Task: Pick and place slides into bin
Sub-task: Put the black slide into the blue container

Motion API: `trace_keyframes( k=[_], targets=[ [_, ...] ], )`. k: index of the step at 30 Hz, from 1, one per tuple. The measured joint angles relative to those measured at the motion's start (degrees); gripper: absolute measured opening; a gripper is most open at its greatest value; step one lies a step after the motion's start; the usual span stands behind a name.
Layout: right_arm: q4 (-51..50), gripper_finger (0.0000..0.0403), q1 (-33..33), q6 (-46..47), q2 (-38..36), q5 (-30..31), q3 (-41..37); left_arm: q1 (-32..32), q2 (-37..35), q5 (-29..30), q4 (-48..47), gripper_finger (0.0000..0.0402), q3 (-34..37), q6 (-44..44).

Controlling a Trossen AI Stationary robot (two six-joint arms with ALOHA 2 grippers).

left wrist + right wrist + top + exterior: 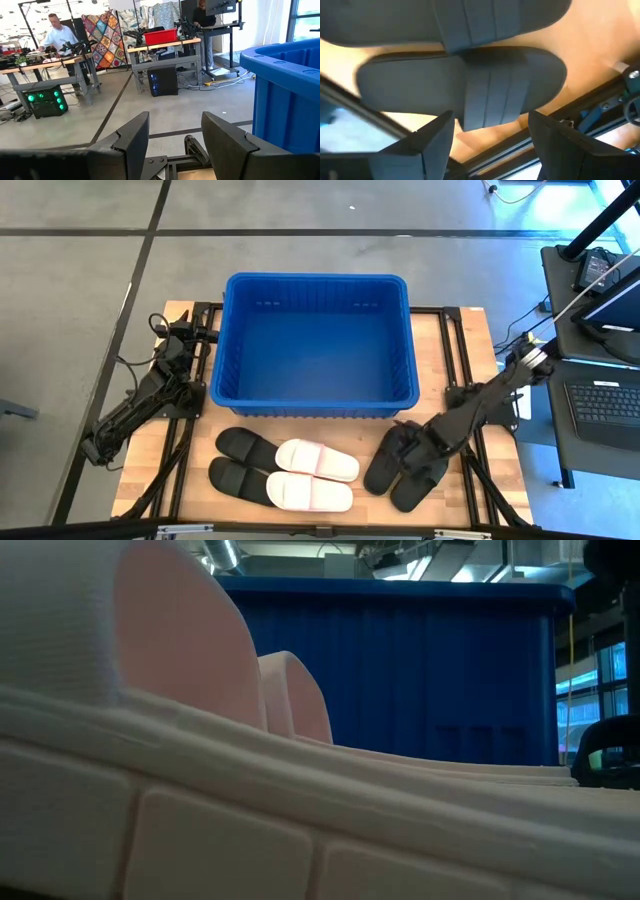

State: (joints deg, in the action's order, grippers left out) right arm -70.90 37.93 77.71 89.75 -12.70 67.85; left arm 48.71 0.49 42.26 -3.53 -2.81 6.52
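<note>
The blue bin [315, 345] stands at the table's far middle with nothing showing inside. Along the near edge lie three pairs of slides: two black ones [243, 446] at the left, two white ones [316, 461] in the middle, and two black ones [388, 468] at the right, all flat on their soles. My right gripper [415, 445] hangs open above the right black pair, pointing steeply down. In the right wrist view its fingers [490, 135] stand over one black slide's strap [495, 95] without touching it. My left gripper [175, 145] waits open at the bin's left.
The bin's blue wall [290, 90] rises close to my left gripper. A white slide [200, 790] fills the low view in front of the bin [400, 670]. Black metal frame rails [455, 360] run along the table's sides. A laptop desk [605, 395] stands off the right edge.
</note>
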Motion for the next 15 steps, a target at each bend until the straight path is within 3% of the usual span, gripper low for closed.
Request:
trace_keyframes(
  k=[15],
  targets=[
    [3.12, 0.0254, 2.14, 3.1, 13.67, -2.7, 0.11, 0.0, -0.02, 0.0, -0.02, 0.0176, 0.0, -0.02]
  ],
)
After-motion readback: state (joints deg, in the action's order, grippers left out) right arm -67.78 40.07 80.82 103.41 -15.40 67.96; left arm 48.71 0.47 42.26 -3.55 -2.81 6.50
